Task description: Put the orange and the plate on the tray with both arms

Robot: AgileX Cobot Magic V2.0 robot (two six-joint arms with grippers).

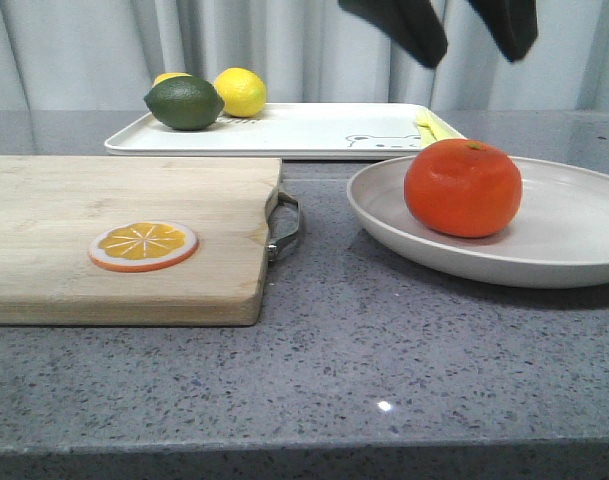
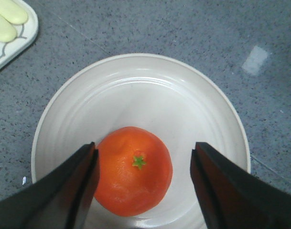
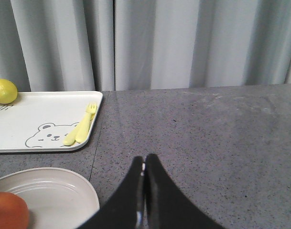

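The orange (image 1: 462,187) sits in the off-white plate (image 1: 574,240) on the grey table at the right. The white tray (image 1: 304,135) with the bear drawing lies behind, at the back. My left gripper (image 1: 476,52) hangs open above the orange, with only its two dark fingertips showing at the top of the front view. In the left wrist view the open gripper (image 2: 144,148) looks straight down on the orange (image 2: 133,171) and plate (image 2: 135,90), one finger on each side, not touching. My right gripper (image 3: 144,160) is shut and empty, beside the plate (image 3: 54,191).
A wooden cutting board (image 1: 114,230) with an orange slice (image 1: 144,245) lies at the left, its metal handle near the plate. On the tray are a lime (image 1: 184,103), a lemon (image 1: 240,92) and yellow cutlery (image 3: 80,129). A grey curtain hangs behind.
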